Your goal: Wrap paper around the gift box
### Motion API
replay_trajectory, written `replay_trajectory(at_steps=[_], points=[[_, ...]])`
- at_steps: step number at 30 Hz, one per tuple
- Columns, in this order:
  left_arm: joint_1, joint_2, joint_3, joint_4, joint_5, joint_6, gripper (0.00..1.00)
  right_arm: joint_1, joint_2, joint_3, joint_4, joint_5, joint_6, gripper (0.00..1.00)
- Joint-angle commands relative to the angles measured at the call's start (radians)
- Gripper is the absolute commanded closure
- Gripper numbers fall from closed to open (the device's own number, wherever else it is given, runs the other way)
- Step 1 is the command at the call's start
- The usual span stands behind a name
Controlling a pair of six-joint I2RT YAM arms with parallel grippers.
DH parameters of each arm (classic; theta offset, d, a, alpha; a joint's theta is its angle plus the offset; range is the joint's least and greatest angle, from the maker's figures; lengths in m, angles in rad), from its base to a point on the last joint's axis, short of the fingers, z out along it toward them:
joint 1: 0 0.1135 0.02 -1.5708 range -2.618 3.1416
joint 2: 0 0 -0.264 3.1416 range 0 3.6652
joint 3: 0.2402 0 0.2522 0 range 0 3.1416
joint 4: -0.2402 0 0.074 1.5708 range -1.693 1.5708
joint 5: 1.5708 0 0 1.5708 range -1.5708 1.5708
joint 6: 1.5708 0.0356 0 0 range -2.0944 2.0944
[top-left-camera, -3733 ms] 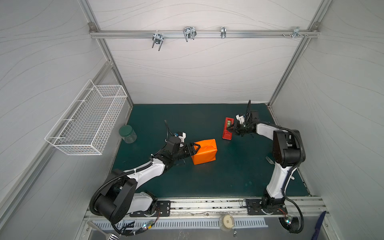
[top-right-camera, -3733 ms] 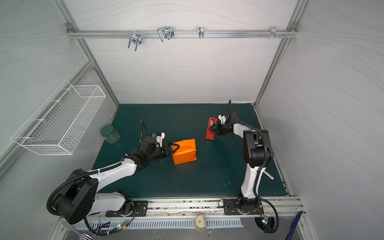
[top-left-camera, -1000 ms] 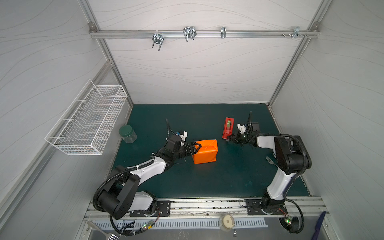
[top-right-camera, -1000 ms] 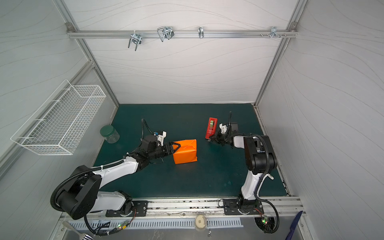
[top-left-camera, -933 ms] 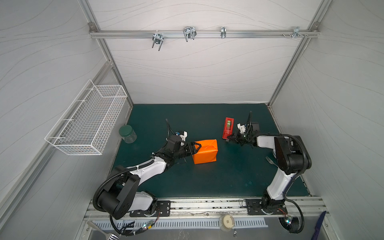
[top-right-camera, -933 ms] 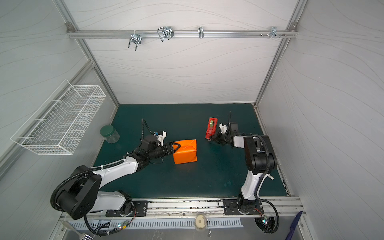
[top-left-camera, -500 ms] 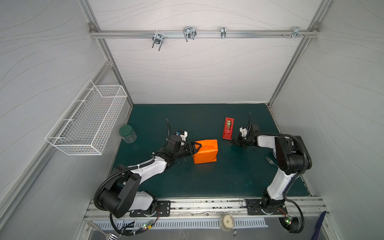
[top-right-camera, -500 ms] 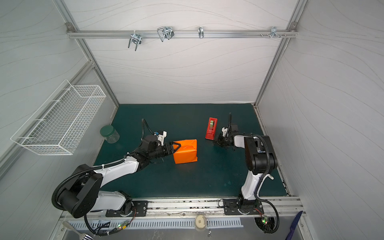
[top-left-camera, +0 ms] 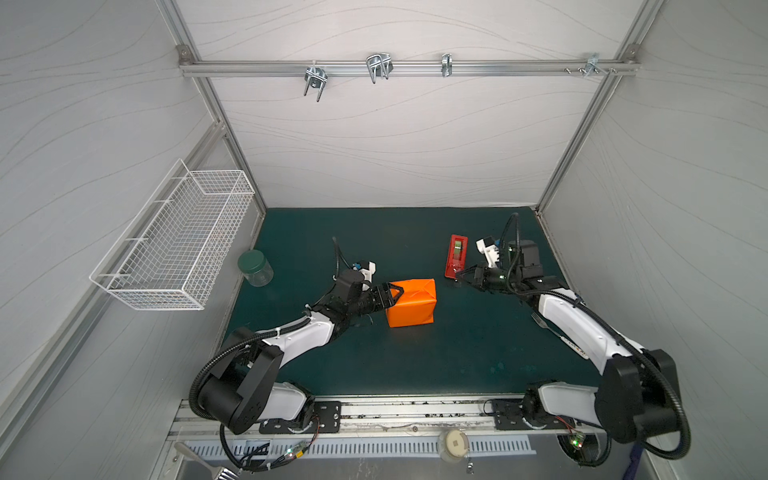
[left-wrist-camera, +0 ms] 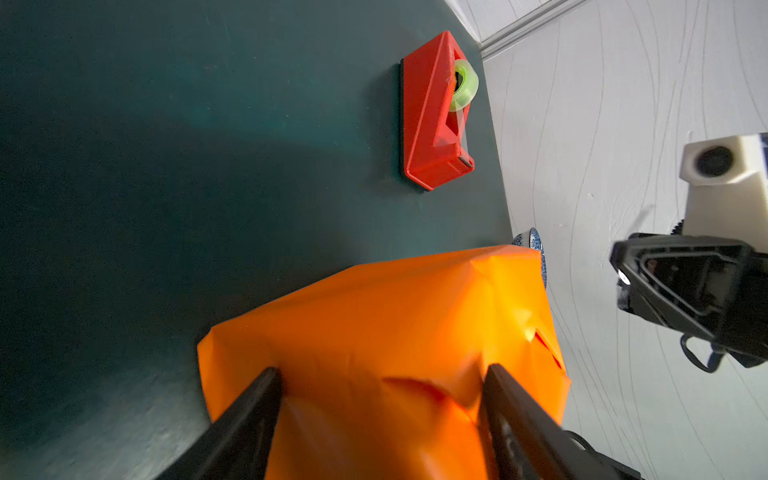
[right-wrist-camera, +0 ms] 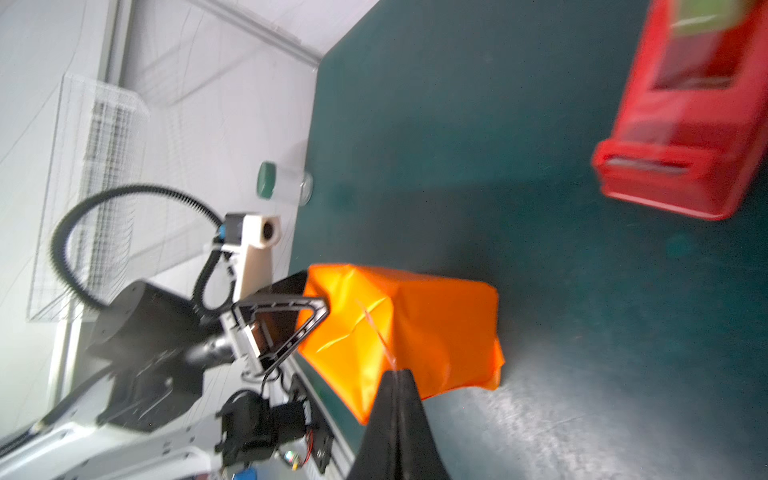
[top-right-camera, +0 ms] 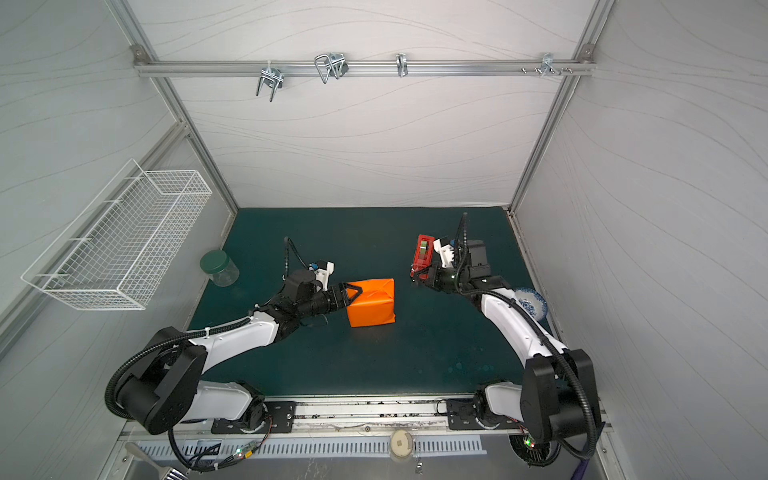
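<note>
Both top views have the paper-covered gift box [top-left-camera: 411, 302] mid-mat, the left gripper [top-left-camera: 391, 294] spread wide and clamping its flap end, while the right gripper [right-wrist-camera: 397, 376], pinched on a tape strip, should carry it taut and press it across the seam.

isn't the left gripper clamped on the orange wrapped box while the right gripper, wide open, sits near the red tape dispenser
Not quite. The right gripper is shut, not wide open: the right wrist view shows its fingers pressed together. The rest holds: the left gripper straddles the end of the orange wrapped box, and the right gripper sits by the red tape dispenser in both top views.
</note>
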Motion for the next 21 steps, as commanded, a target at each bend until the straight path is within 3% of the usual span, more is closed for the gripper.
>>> replay_trajectory(at_steps=[1, 8, 21], points=[[-0.011, 0.055, -0.033, -0.194, -0.017, 0.036, 0.23, 0.092, 0.036, 0.049, -0.109, -0.099, -0.013, 1.0], [-0.011, 0.053, -0.034, -0.19, -0.018, 0.038, 0.23, 0.24, 0.165, 0.159, -0.169, -0.111, 0.004, 1.0], [-0.01, 0.056, -0.033, -0.184, -0.019, 0.037, 0.23, 0.291, 0.287, 0.281, -0.241, -0.066, -0.041, 1.0]])
